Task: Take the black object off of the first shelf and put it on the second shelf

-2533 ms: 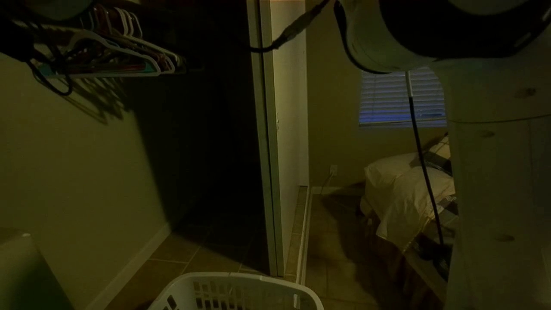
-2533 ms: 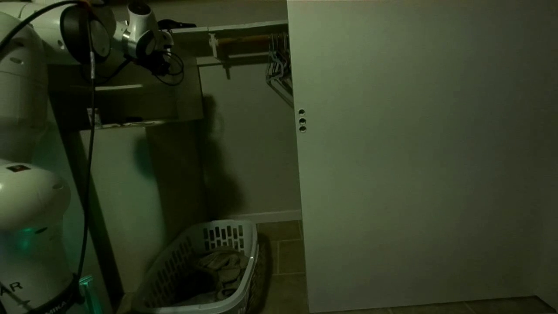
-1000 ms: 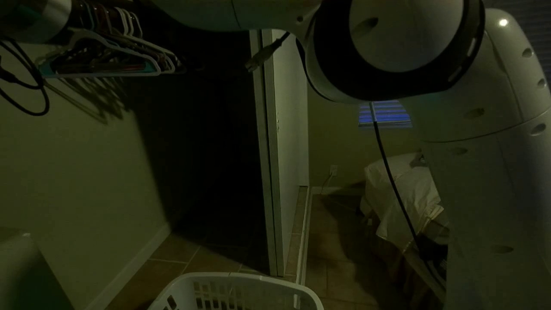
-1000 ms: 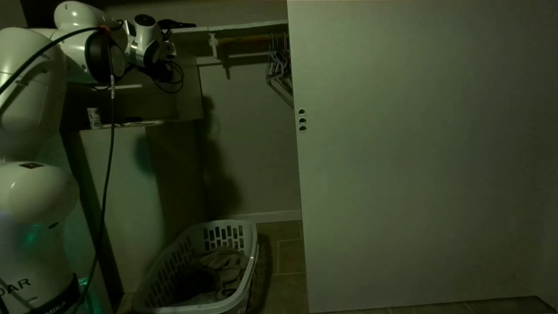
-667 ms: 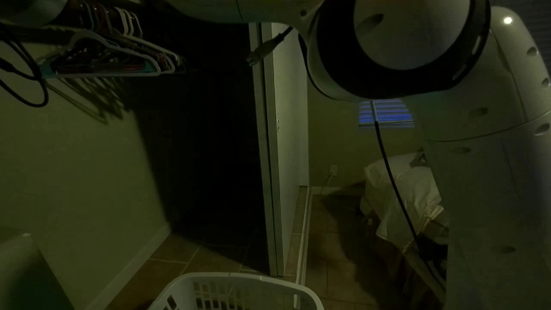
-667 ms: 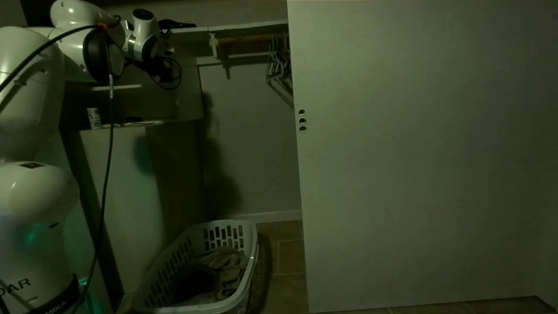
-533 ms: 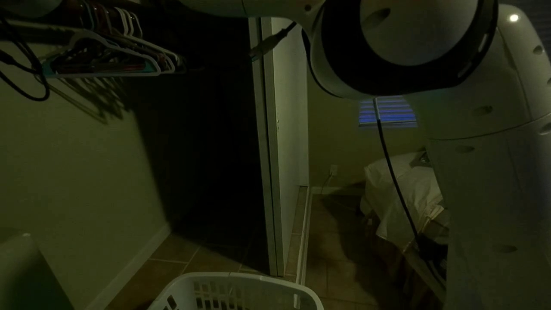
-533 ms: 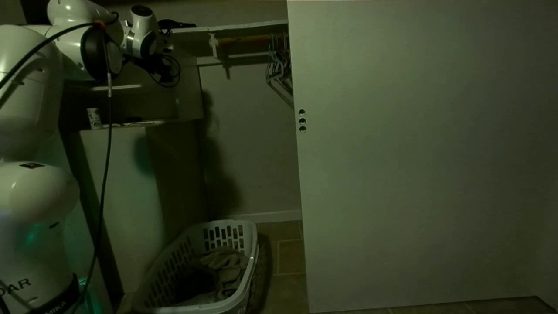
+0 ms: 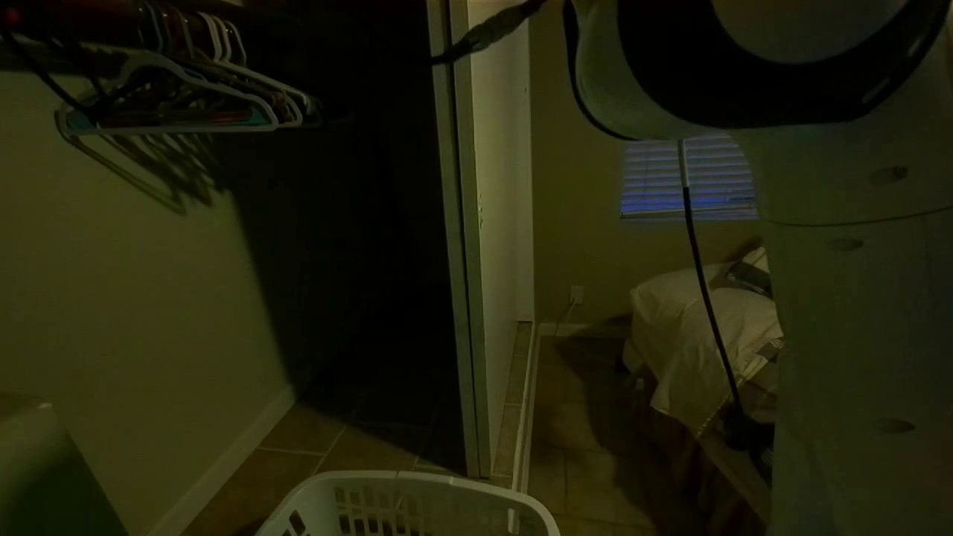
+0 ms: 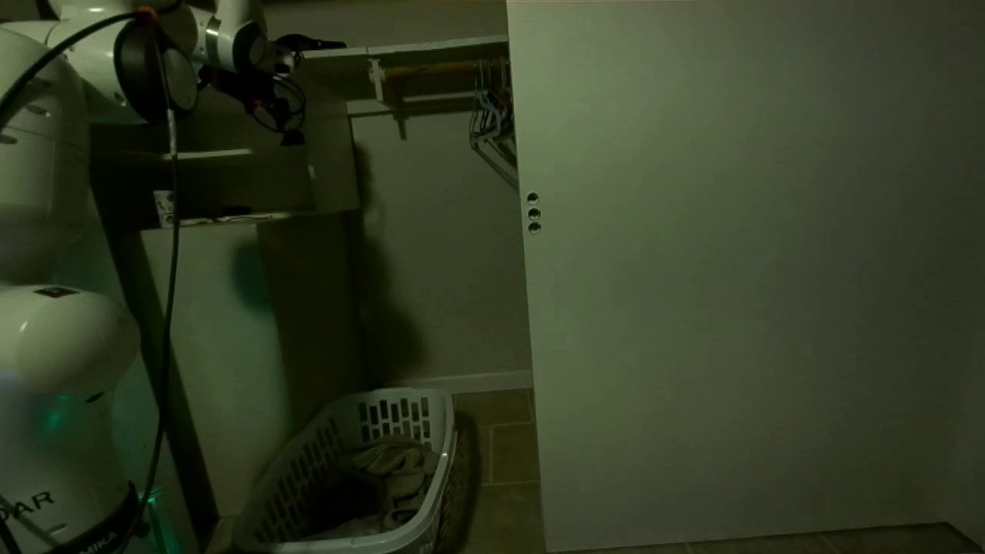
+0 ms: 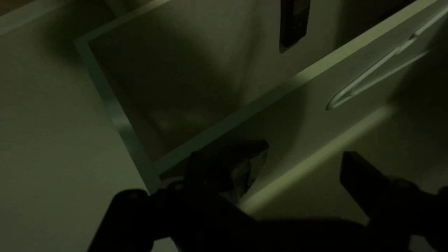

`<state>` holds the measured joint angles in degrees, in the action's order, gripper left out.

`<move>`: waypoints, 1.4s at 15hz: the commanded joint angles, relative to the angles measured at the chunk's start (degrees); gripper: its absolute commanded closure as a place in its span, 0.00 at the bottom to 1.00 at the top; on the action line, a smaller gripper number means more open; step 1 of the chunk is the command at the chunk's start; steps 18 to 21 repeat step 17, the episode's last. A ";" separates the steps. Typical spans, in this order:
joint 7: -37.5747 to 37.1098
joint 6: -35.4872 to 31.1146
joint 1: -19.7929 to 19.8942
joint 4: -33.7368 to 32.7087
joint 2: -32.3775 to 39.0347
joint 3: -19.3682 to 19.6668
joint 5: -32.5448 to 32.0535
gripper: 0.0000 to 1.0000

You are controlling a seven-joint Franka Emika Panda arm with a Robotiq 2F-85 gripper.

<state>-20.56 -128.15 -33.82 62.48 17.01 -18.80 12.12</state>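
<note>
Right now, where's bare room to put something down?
Bare tiles show between the laundry basket and closet door, and between that door and the bed. The basket is crowded with cloth, and hangers bunch together up high.

The arm (image 10: 42,177) is white with black joint covers; the hand (image 11: 281,168) is black, and so is the slim object (image 11: 294,24) in the wrist view. White basket (image 9: 447,484), its walls patterned with rows of slots. The hangers (image 9: 186,129) are white with touches of teal, the rod (image 10: 435,71) orange-brown, the floor tiles (image 9: 290,469) brown with paler lines. Blue blinds (image 9: 722,179) run in horizontal stripes; the bedding (image 9: 670,327) is cream, the door (image 10: 731,277) plain pale grey-green.
</note>
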 commanded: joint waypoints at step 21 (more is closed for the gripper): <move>6.90 7.48 -0.08 2.11 -8.14 1.17 -5.83 0.00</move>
